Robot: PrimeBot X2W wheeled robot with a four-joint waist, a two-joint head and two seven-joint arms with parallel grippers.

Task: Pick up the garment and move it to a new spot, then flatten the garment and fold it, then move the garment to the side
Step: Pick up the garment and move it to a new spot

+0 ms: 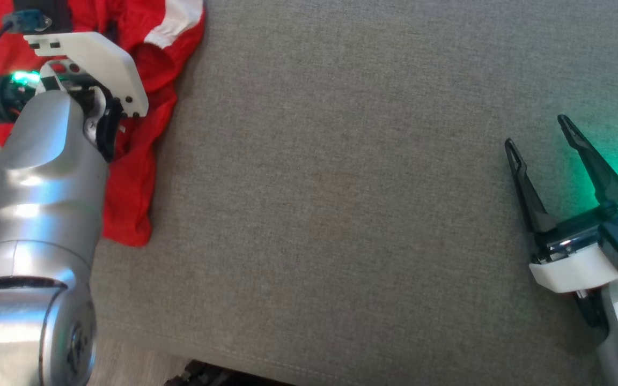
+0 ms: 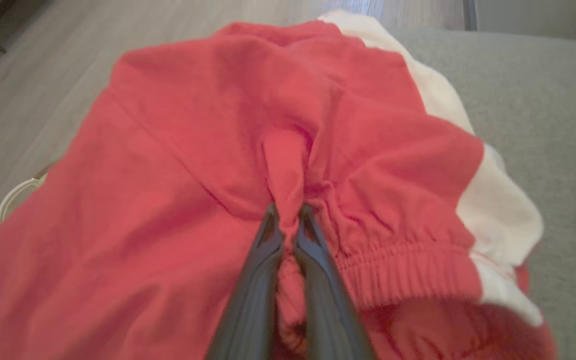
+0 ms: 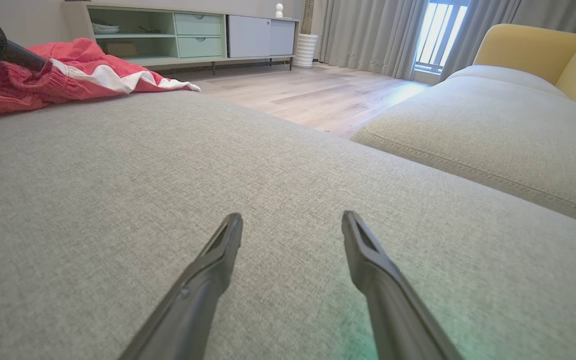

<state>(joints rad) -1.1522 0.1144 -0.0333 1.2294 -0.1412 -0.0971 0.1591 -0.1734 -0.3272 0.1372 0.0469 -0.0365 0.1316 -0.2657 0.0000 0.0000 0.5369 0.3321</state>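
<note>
Left claw [image 2: 288, 214] pinches the red garment [image 2: 193, 125] at ten o'clock; right claw [image 1: 537, 131] gapes empty, well apart at four.

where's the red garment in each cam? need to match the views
Head view: red garment top left, partly behind the left arm.
Left wrist view: across most of the picture, a fold pinched in the left pincer.
Right wrist view: upper left, on the grey cushion.
Shared landmark: that cushion; also the garment's white stripe.
</note>
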